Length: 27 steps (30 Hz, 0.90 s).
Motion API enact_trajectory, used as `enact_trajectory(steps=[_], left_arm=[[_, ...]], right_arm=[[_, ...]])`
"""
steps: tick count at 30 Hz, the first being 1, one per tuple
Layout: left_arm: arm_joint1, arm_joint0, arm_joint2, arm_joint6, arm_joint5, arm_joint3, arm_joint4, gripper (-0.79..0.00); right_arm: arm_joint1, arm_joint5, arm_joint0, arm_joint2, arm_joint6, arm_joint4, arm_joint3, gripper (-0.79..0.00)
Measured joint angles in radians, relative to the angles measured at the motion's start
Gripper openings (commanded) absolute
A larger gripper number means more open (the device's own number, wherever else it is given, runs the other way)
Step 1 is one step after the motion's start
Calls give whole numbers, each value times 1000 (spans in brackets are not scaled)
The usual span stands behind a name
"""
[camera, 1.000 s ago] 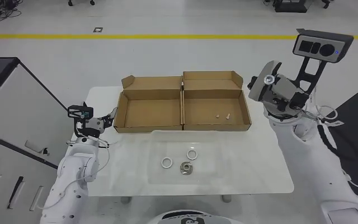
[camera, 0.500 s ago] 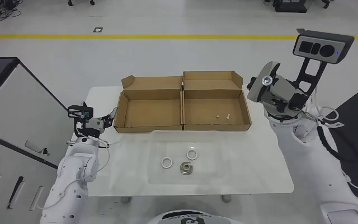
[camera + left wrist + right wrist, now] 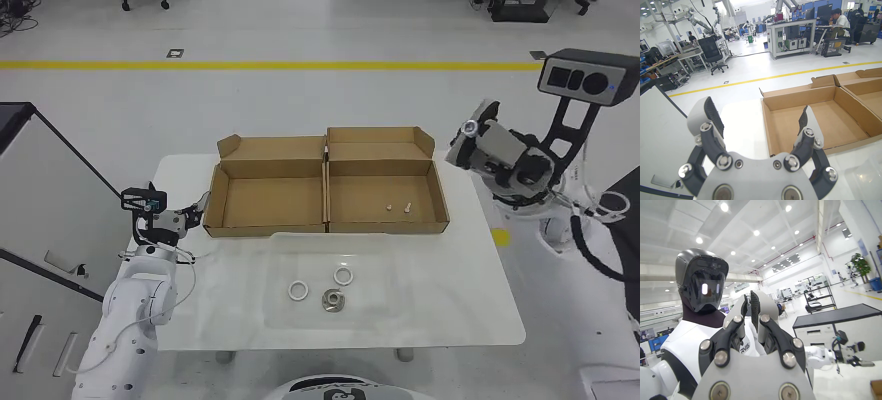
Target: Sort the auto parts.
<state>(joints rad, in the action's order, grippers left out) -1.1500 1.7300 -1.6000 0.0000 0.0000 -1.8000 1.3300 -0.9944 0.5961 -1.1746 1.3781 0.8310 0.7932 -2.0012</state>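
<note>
Your left fingers (image 3: 712, 113) wide, empty, by left box (image 3: 268, 205). Your right fingers (image 3: 755, 306) pinch small coiled part (image 3: 748, 300), raised beyond right box (image 3: 360, 200). Two small parts (image 3: 387, 207) lie in right box; two white rings (image 3: 298, 291), metal piece (image 3: 332, 300) wait on counter (image 3: 450, 290). Sorting likely near halfway.

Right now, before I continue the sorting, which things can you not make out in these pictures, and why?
- Top view: the two small parts in the right cardboard box are too small to name.
- Top view: the grey metal part is too small to show its shape.
- Right wrist view: the pads of the right gripper hide most of the small spring.
</note>
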Motion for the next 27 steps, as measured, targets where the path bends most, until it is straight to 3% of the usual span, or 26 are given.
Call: enact_trajectory(steps=[7,12,15,19,27], left_arm=[[0,0,0,0,0,0,0,0],[0,0,0,0,0,0,0,0],[0,0,0,0,0,0,0,0],[0,0,0,0,0,0,0,0],[0,0,0,0,0,0,0,0]], right_arm=[[40,-210,-58,263,152,-176,27,-785],[70,-386,23,340,307,-392,28,-785],[84,-462,123,288,393,-571,51,-785],[90,-461,299,126,482,-878,121,-785],[47,-423,576,-266,489,-1259,354,-785]])
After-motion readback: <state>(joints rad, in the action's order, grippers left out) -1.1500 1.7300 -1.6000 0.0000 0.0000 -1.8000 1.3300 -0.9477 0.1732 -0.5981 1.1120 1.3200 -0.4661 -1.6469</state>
